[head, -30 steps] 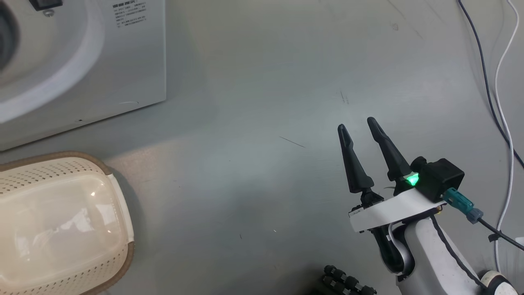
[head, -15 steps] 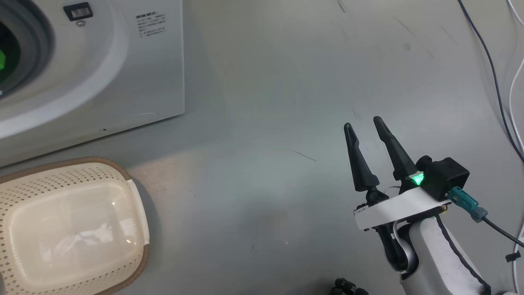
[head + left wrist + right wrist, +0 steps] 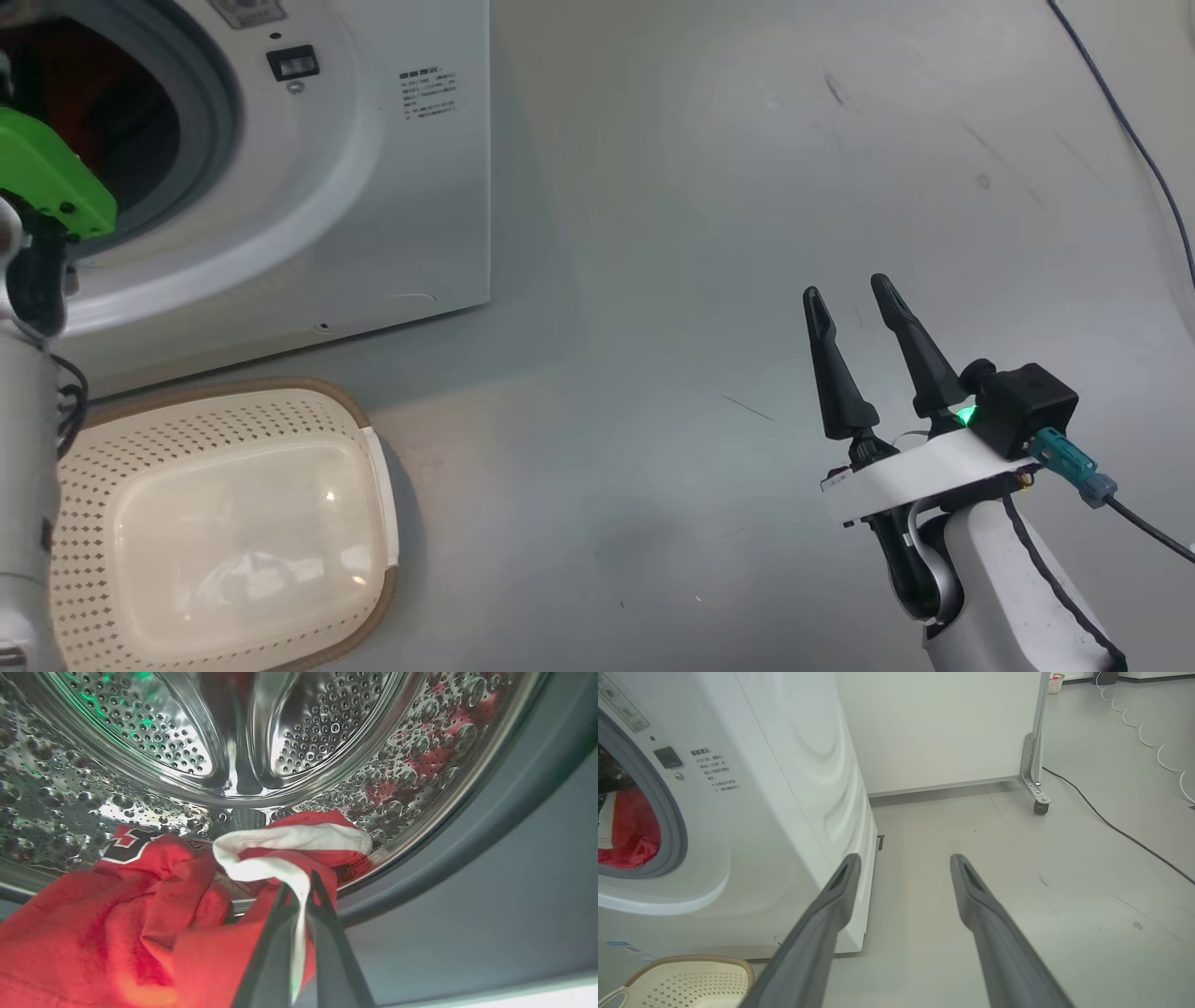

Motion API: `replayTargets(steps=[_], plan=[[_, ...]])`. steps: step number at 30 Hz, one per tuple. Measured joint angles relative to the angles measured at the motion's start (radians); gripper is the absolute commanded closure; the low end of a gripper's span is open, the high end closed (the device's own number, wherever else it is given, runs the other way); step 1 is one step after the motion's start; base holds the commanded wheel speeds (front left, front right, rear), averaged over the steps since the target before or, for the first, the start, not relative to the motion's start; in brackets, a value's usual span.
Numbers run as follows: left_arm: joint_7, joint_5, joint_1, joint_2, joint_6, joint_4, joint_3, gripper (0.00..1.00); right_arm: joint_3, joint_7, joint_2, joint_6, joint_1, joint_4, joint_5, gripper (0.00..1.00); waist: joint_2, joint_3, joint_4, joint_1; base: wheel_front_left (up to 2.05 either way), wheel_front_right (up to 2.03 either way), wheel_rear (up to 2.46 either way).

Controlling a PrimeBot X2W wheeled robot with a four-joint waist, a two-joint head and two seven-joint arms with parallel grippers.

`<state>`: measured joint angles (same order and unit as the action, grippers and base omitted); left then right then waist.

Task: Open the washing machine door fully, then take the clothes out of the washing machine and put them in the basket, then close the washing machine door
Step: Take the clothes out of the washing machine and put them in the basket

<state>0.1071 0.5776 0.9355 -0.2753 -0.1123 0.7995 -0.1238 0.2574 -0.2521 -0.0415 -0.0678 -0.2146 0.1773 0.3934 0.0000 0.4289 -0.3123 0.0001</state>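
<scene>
The washing machine point(image 3: 411, 187) stands at the upper left with its round grey-rimmed opening uncovered; its door is out of view. Inside the steel drum point(image 3: 140, 742) lie the red clothes point(image 3: 117, 914), and my left gripper point(image 3: 299, 884) is shut on a white trim strip point(image 3: 289, 840) of one garment. My left arm point(image 3: 23, 467) reaches up into the opening. The red clothes point(image 3: 630, 835) also show through the opening in the right wrist view. The cream basket point(image 3: 280, 387) sits empty on the floor before the machine. My right gripper point(image 3: 848, 289) hangs open over bare floor to the right.
Grey floor spreads right of the machine. A dark cable point(image 3: 1120, 121) runs along the far right. A white panel on a caster foot point(image 3: 1036, 802) stands behind, with another cable point(image 3: 1111, 826) trailing from it. The basket's rim point(image 3: 691, 961) lies well left of my right fingers.
The head camera has swung, so the machine and the basket sit further right in the picture and my left arm has come into view. My right gripper stays open and has moved a little.
</scene>
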Motion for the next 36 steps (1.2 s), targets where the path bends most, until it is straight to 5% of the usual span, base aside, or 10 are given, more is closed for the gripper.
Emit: replayTargets(steps=[24, 36], plan=[[-0.355, -0.059, -0.225, 0.020, -0.012, -0.179, -0.145, 1.00, -0.044, 0.000, -0.007, -0.012, 0.078, 0.034, -0.010, 0.00, 0.0000, -0.171, 0.123, 0.0000, 0.00, 0.00, 0.00], [-0.365, -0.080, -0.306, 0.005, -0.012, -0.353, -0.100, 1.00, -0.053, 0.000, -0.020, -0.020, 0.123, 0.047, -0.018, 0.00, 0.0000, -0.246, 0.181, 0.0000, 0.00, 0.00, 0.00]])
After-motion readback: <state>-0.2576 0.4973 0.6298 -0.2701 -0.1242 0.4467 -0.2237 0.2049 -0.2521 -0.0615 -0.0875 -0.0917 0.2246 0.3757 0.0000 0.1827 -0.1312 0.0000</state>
